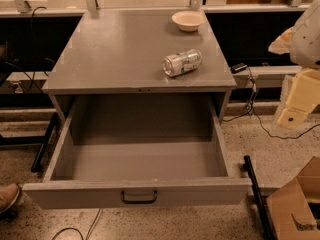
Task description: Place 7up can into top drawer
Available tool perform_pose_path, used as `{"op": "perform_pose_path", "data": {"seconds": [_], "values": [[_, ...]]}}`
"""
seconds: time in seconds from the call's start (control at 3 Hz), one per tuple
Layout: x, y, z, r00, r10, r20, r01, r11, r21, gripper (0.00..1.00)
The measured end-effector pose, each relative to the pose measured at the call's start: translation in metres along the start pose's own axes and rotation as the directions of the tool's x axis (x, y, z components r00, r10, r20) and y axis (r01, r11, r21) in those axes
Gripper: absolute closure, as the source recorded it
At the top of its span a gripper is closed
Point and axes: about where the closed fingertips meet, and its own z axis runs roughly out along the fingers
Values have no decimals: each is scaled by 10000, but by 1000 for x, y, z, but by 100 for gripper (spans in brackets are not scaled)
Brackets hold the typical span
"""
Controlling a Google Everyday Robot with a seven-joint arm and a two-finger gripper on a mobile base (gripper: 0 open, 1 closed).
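The 7up can (182, 62) lies on its side on the grey cabinet top (115, 54), right of centre and close to the front edge. The top drawer (137, 156) is pulled far out below it and nothing lies inside; its front panel carries a small dark handle (139, 197). My gripper (295, 109) hangs at the right edge of the view, beside the cabinet and well to the right of the can, higher than the cabinet top. It holds nothing that I can see.
A cream shallow bowl (188, 20) sits at the back of the cabinet top. An open cardboard box (295, 204) and a black bar (256, 191) are on the floor at the right. A shoe (7, 196) is at the lower left. Cables trail on the floor.
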Motion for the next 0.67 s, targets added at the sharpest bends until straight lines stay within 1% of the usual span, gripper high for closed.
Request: {"op": "perform_pose_path", "data": {"seconds": [0.33, 0.67], "values": [[0, 0, 0, 10000, -1, 2, 1, 10000, 3, 0], [-6, -15, 2, 9993, -192, 331, 175, 9985, 517, 0]]}}
